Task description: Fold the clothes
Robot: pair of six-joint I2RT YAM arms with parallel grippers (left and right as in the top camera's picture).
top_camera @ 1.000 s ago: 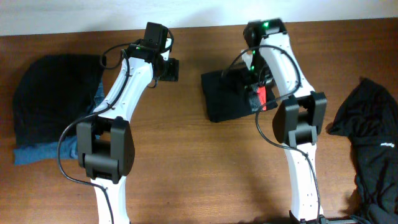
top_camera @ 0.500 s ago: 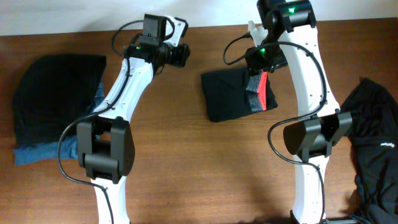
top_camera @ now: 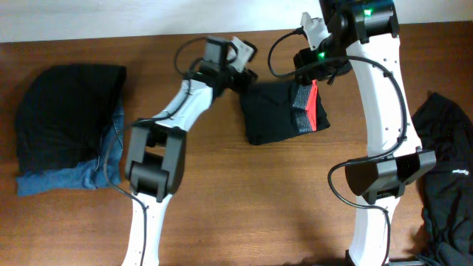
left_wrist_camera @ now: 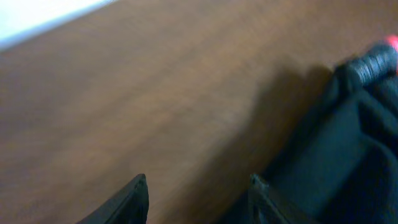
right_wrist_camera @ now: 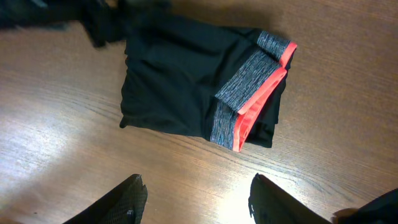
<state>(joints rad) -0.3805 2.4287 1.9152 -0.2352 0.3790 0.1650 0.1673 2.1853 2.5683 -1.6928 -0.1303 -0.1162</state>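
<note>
A: State of left gripper [left_wrist_camera: 199, 196]?
B: Half parted, empty; low over the desk [top_camera: 244, 192], just beside the folded leggings [top_camera: 270, 111] near the far edge.
A: And right gripper [right_wrist_camera: 196, 202]?
B: Likewise parted, empty; raised above leggings, speckled grey waistband [right_wrist_camera: 245, 81] edged coral.
A: Elsewhere?
B: At left edge, black heap [top_camera: 63, 111] over denim [top_camera: 52, 177]; at right edge, black garment [top_camera: 443, 170] with white logo.

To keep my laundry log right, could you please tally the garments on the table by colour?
Black: 3 (heap at left, folded leggings, logo garment at right)
Blue denim: 1
Total: 4
</note>
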